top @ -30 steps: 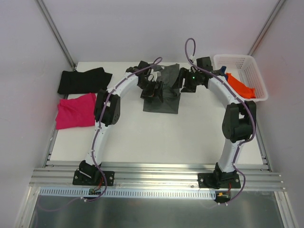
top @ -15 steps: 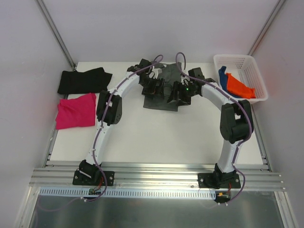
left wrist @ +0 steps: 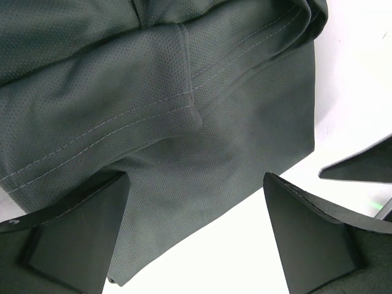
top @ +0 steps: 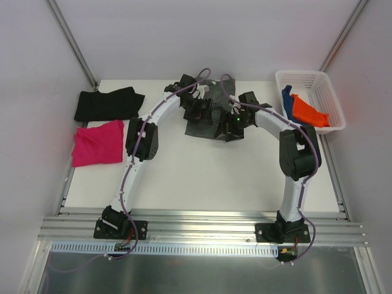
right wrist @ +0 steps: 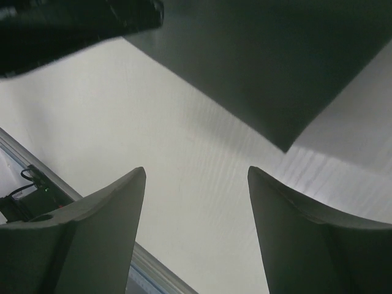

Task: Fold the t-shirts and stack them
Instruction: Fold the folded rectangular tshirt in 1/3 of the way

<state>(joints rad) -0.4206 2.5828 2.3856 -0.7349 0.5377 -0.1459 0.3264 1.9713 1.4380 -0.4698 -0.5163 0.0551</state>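
Note:
A dark grey t-shirt (top: 203, 130) lies crumpled at the back middle of the table. My left gripper (top: 199, 115) hovers low over it, open. In the left wrist view (left wrist: 196, 177) its fingers straddle the shirt's (left wrist: 184, 92) lower hem corner without clasping it. My right gripper (top: 231, 130) is open over bare table (right wrist: 196, 169) just off the shirt's near right corner (right wrist: 275, 61). A black t-shirt (top: 107, 103) and a magenta t-shirt (top: 97, 142) lie folded at the left. An orange t-shirt (top: 308, 110) and a blue one (top: 286, 97) sit in the basket.
The white lattice basket (top: 318, 79) stands at the back right corner. The two grippers are close together over the grey shirt. The table's near edge and the metal rail (top: 202, 214) run in front of the arm bases.
My right arm has come down at the grey shirt's near right corner. The left gripper has stayed over the shirt, still open.

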